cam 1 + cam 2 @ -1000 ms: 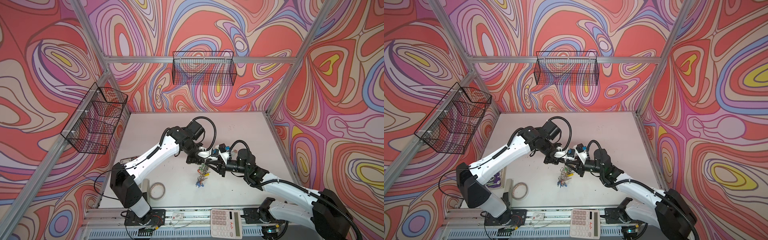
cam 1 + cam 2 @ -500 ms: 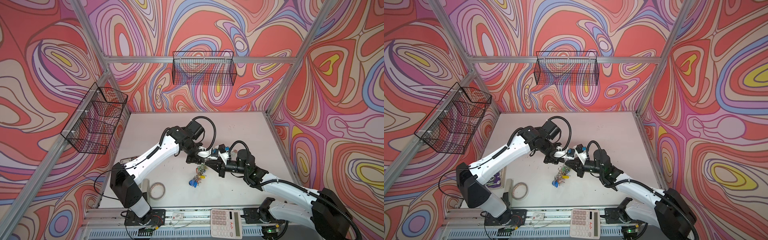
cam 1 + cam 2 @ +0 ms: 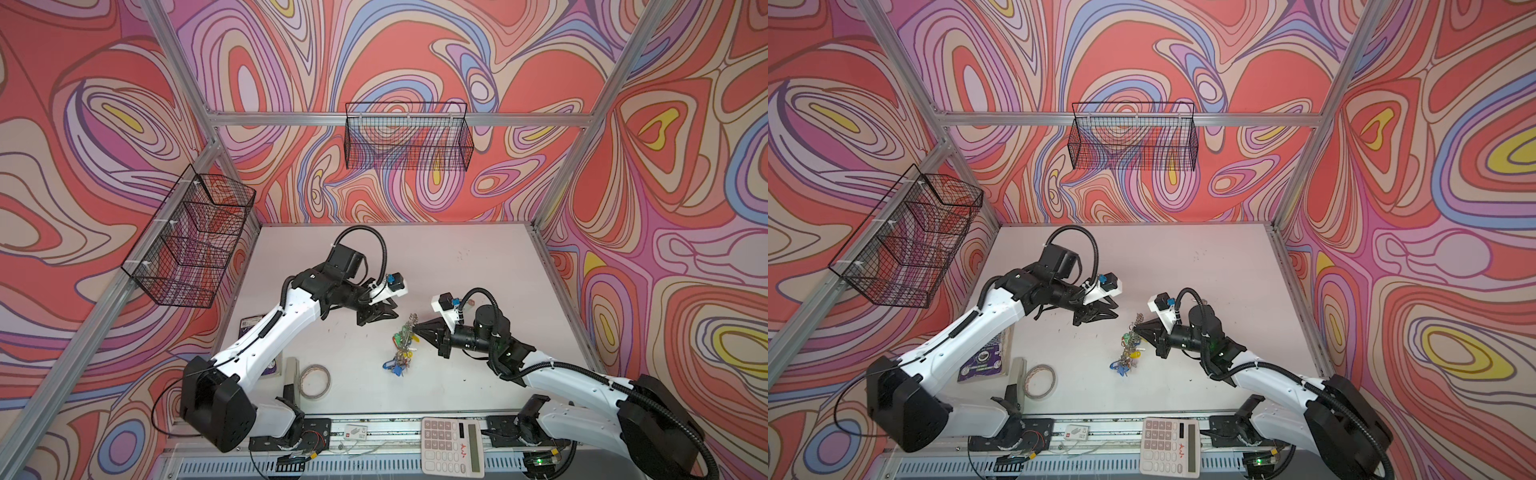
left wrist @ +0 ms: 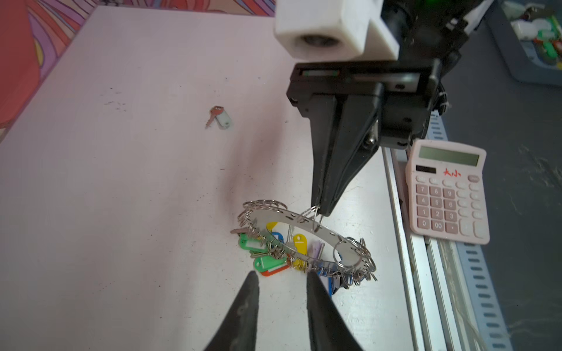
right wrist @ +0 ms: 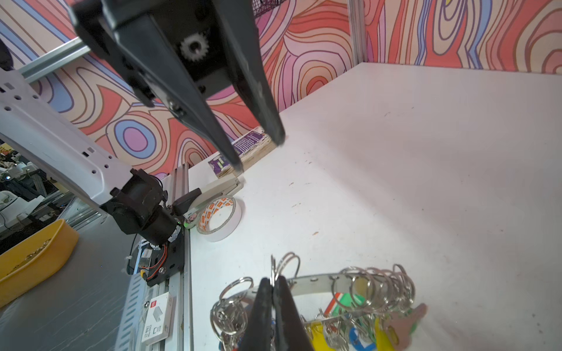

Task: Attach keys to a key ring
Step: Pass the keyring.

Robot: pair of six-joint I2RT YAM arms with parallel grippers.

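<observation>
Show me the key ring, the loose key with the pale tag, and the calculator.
key ring (image 4: 331,235), left wrist view, on its flat silver band.
loose key (image 4: 224,119), left wrist view, on its pale tag.
calculator (image 4: 447,194), left wrist view, on its keypad.

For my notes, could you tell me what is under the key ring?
Tagged keys hang beneath the key ring: green, yellow, blue and orange tags show; those bunched behind cannot be counted.

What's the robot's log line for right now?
left gripper: open, empty | right gripper: shut on key ring | keys: hanging under tilted ring | loose key: on table
</observation>
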